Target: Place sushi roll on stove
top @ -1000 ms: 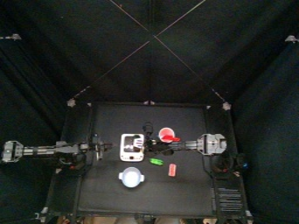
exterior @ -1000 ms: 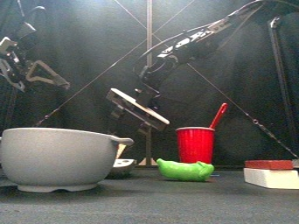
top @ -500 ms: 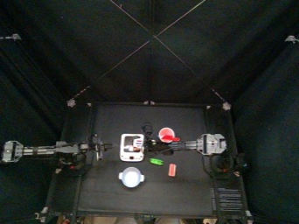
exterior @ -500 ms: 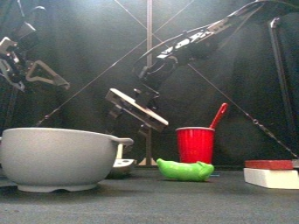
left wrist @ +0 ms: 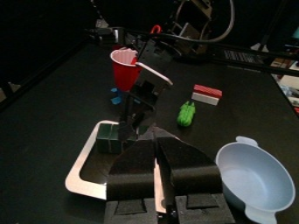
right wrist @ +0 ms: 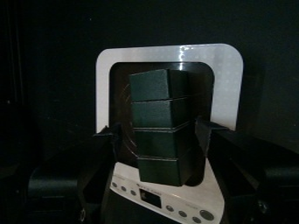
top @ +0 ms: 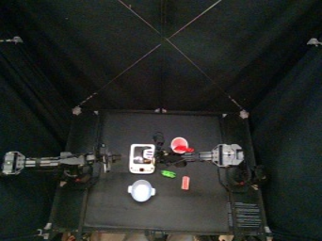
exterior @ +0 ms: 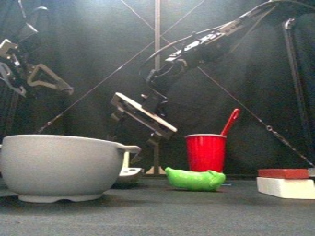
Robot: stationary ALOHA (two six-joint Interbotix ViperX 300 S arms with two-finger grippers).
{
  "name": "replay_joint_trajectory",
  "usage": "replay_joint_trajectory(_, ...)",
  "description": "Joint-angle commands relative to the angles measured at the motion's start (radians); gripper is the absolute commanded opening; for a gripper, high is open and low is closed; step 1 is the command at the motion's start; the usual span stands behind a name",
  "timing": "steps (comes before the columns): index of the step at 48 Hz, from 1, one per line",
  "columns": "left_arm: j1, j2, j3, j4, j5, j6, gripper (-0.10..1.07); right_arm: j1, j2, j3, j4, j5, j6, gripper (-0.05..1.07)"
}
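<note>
The white stove (top: 142, 160) lies at the table's middle; it also shows in the left wrist view (left wrist: 87, 166) and fills the right wrist view (right wrist: 111, 70). My right gripper (top: 158, 152) hangs above the stove's right part, tilted in the front view (exterior: 145, 112), and shows in the left wrist view (left wrist: 140, 101). In its own view (right wrist: 170, 122) its black fingers show on either side of the stove's middle. The sushi roll shows clearly on the stove in the right wrist view. My left gripper (left wrist: 158, 153) is shut and empty at the stove's left edge (top: 105, 161).
A red cup (top: 180, 145) (exterior: 205, 152) with a red stick stands right of the stove. A small green piece (top: 167, 172) (exterior: 194, 179) and an orange-red piece (top: 184, 181) (exterior: 285, 182) lie in front. A blue-white bowl (top: 141, 192) (exterior: 68, 166) sits near the front edge.
</note>
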Motion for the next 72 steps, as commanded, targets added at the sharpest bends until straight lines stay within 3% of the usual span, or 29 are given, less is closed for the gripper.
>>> replay_joint_trajectory(1,0.002,0.003,-0.012,0.003,-0.003,0.002,0.32,0.002,-0.026,-0.025,0.014,-0.003,-0.002,0.97)
replay_joint_trajectory(53,0.002,0.003,-0.012,0.002,-0.003,0.002,0.32,0.044,-0.012,-0.028,0.015,-0.038,-0.015,0.97)
replay_joint_trajectory(72,0.002,0.003,-0.011,0.002,-0.003,0.002,0.32,0.046,-0.072,0.021,-0.008,-0.046,-0.023,0.97)
